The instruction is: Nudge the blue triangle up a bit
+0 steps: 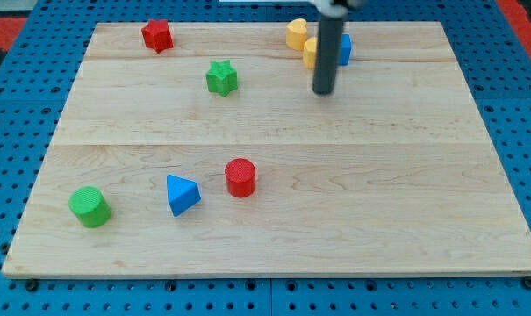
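Observation:
The blue triangle [182, 194] lies on the wooden board [379, 202] at the view's lower left. A red cylinder [240, 177] stands just to its right and a green cylinder [90, 207] further to its left. My tip [323, 91] is far off, towards the view's top and right of the triangle, standing on the board just below a cluster of yellow and blue blocks. The tip touches no block.
A red star [158, 35] lies at the top left and a green star [221, 78] below and right of it. Two yellow blocks [297, 33] [310, 52] and a blue block [345, 48] sit at the top centre, partly behind the rod.

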`<state>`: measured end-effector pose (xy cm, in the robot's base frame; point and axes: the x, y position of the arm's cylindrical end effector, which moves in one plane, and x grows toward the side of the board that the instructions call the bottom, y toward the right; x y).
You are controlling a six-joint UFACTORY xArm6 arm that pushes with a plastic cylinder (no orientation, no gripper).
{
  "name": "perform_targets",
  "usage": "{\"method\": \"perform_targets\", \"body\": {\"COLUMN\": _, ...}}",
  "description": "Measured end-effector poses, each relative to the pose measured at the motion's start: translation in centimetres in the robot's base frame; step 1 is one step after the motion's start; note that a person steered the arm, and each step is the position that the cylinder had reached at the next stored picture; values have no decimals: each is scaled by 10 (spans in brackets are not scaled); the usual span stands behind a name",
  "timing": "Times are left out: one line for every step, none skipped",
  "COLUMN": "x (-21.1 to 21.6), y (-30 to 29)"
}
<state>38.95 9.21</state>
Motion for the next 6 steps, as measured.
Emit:
{"method": "perform_targets", "body": {"x": 119, "y": 26}}
{"method": "perform_targets", "body": {"x": 198, "y": -29}}
{"method": "perform_targets", "body": {"x": 207, "y": -139}}
{"method": "perform_targets", "body": {"x": 163, "y": -183}}
{"method": "perform_targets", "body": {"x": 102, "y": -188}}
{"method": "perform_targets", "body": {"x": 68, "y": -185}}
